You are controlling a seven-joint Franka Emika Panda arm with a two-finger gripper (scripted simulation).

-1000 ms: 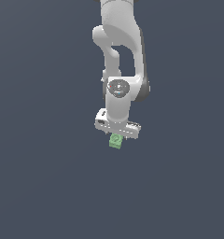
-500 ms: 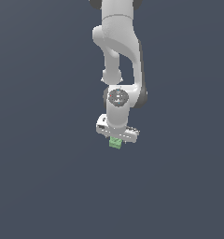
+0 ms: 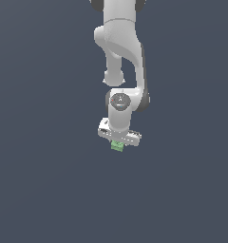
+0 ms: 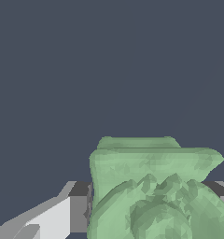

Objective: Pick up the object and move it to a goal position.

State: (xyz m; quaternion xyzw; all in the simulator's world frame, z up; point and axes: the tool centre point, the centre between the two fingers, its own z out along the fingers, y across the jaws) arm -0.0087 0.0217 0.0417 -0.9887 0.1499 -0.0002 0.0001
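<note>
Clamping the small green block [image 3: 117, 146] between its fingers, the white gripper [image 3: 118, 142] holds it beneath the arm; with so little block gripped, a sharp move could shake it loose.

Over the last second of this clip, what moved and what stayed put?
The white gripper sank a little lower in the exterior view, coming down over the small light-green blocky piece, which stayed put, and the arm's wrist turned slightly. The piece was clamped between the fingers only at the end; nothing was released.
</note>
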